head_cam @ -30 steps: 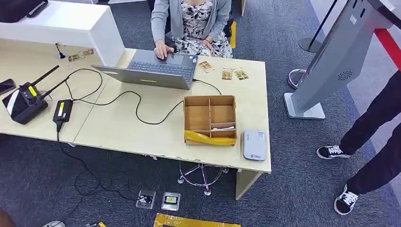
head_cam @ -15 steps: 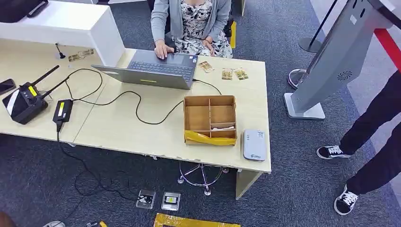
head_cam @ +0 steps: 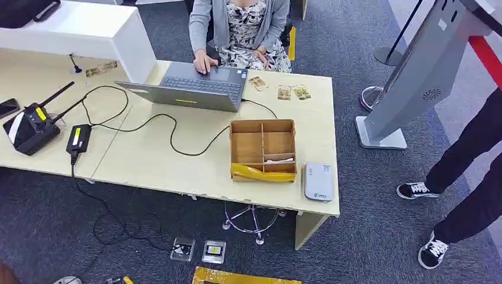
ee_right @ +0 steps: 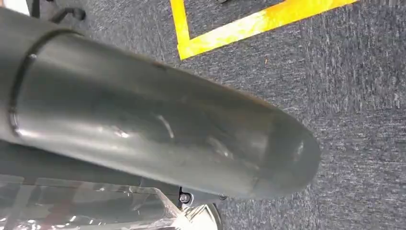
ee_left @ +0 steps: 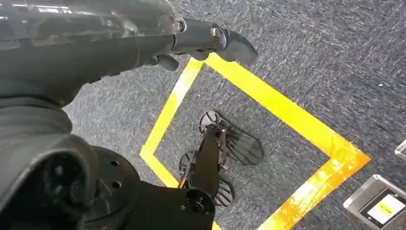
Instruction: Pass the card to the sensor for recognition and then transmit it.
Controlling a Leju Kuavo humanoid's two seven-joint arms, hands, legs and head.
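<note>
Head view: a wooden divided box (head_cam: 263, 148) is sitting near the tabletop's front right corner, with a pale card (head_cam: 279, 160) lying, it seems, in a front compartment, though the detail is too small to be sure. The grey card reader (head_cam: 318, 181) is lying just beside the box, at the tabletop's front edge. The left hand (ee_left: 206, 43) is hanging over the carpet, fingers loosely extended and holding nothing; the right hand (ee_right: 158, 129) is too close to its camera to tell whether it is spread or closed. Doing this step well probably means reaching straight down into that compartment, pinching the card by its edge, clear of the dividers.
</note>
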